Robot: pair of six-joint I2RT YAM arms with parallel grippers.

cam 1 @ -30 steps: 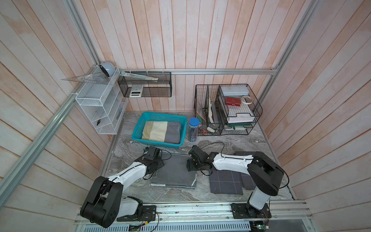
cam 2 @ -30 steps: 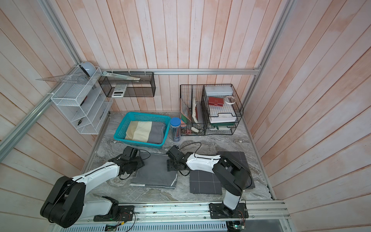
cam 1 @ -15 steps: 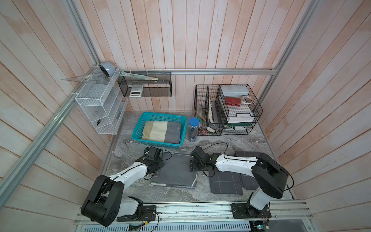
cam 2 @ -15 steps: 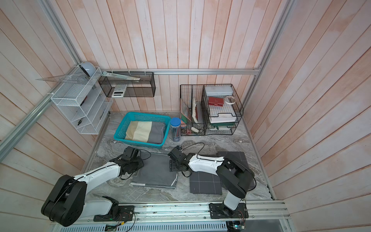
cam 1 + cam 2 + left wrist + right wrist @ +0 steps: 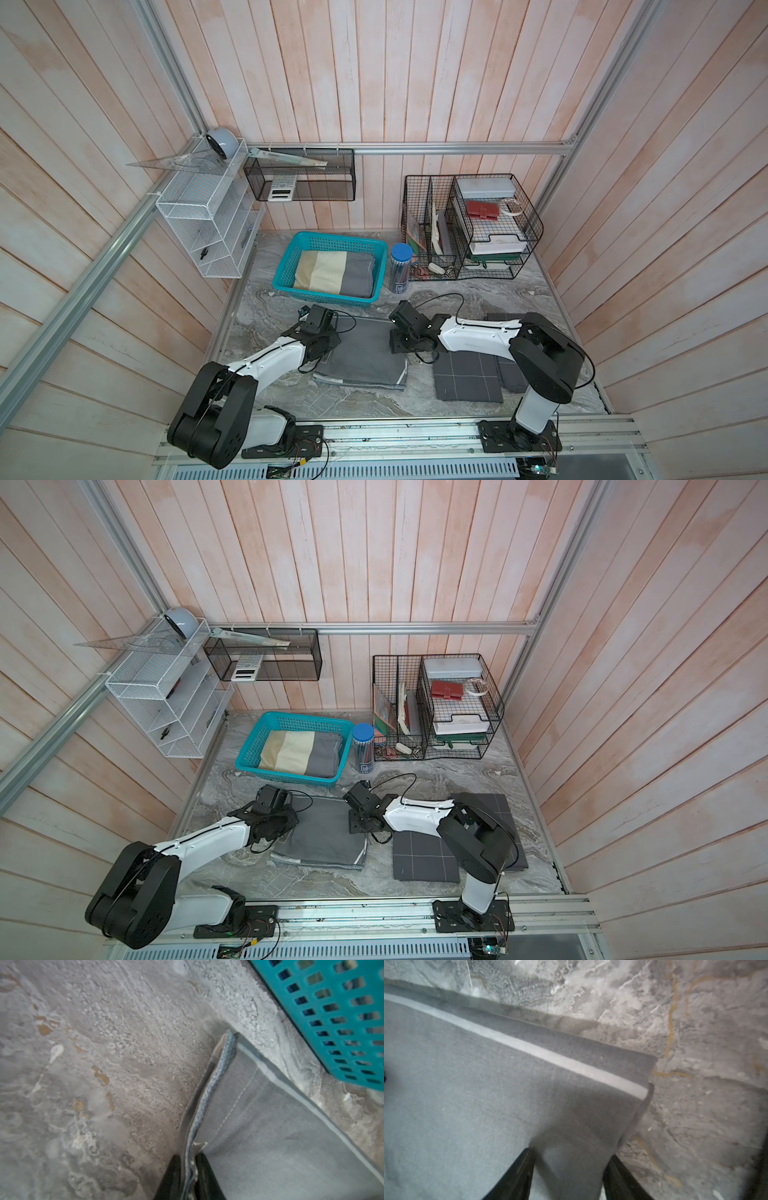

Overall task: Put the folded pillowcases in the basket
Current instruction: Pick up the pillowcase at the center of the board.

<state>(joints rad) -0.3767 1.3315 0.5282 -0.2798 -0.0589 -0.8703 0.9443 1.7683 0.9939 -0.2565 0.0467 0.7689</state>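
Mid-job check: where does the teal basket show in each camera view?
Top view: teal basket behind the grey pillowcase.
Top view: same place.
Left wrist: its lattice wall beyond the pillowcase corner.
Right wrist: not in it.
Shared landmark: the grey pillowcase, in all four.

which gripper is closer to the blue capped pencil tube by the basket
Right. The right gripper straddles the folded pillowcase edge in front of the pencil tube; the left gripper pinches the opposite edge, farther, in front of the basket.
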